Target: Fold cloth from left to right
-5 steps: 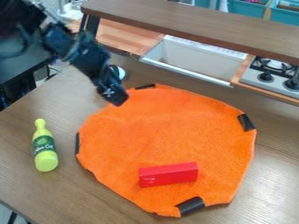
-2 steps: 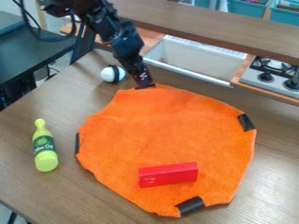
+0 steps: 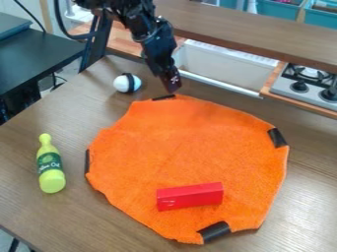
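The black gripper (image 3: 172, 88) hangs at the cloth's far edge, just above and beside the black patch on that edge. Spread flat on the table, the orange cloth (image 3: 184, 147) has black patches at its far, left, right and near edges. Lying on the near half of the cloth is a red box (image 3: 189, 196). The gripper does not touch the cloth.
A yellow-green bottle (image 3: 50, 164) lies left of the cloth on the wooden table (image 3: 39, 216). Behind the cloth's upper left is a white ball with a black band (image 3: 127, 83). A sink (image 3: 220, 69), a stove (image 3: 308, 83) and a raised shelf (image 3: 250, 27) border the far side.
From above the cloth's upper left, the gripper has moved right to the far edge, then slightly farther right and up. The ball has come into fuller view. Cloth and box have not moved.
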